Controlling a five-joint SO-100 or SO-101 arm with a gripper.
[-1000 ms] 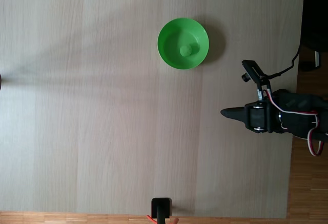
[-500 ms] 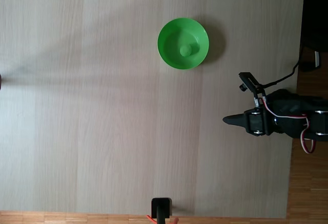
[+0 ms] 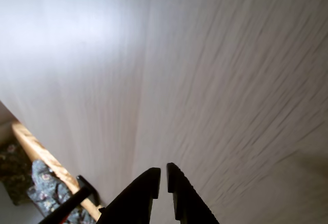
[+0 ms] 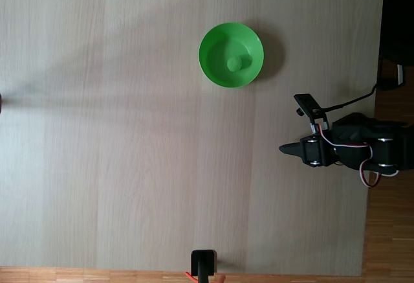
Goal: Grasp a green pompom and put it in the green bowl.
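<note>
The pale wooden desk [image 4: 129, 134] takes up nearly all of the fixed view, bare apart from one green bowl [image 4: 217, 69] that sits toward its upper right. Inside that bowl lies one green pompom [image 4: 234, 63], resting a little right of the bowl's middle, so the task looks done as things lie. The single black arm [image 4: 362, 150] is folded at the right edge of the desk, well apart from the bowl, with red and white wires looped along it. Its claw [image 4: 284, 147] points left over bare wood; in the wrist view the claw [image 3: 163, 179] has its two fingers drawn almost together with only a thin slit between them and nothing held, so it is clenched on empty air.

Little can go wrong from here, in my judgement. The main risk would be the arm swinging back toward the bowl and nudging it, since a light plastic bowl would likely slide or tip and let the pompom roll out. The trailing wires could also snag as the arm folds.

Count: one desk, one arm with one claw, one bowl, one pompom, and one small black stand [image 4: 204, 263] at the desk's lower edge
</note>
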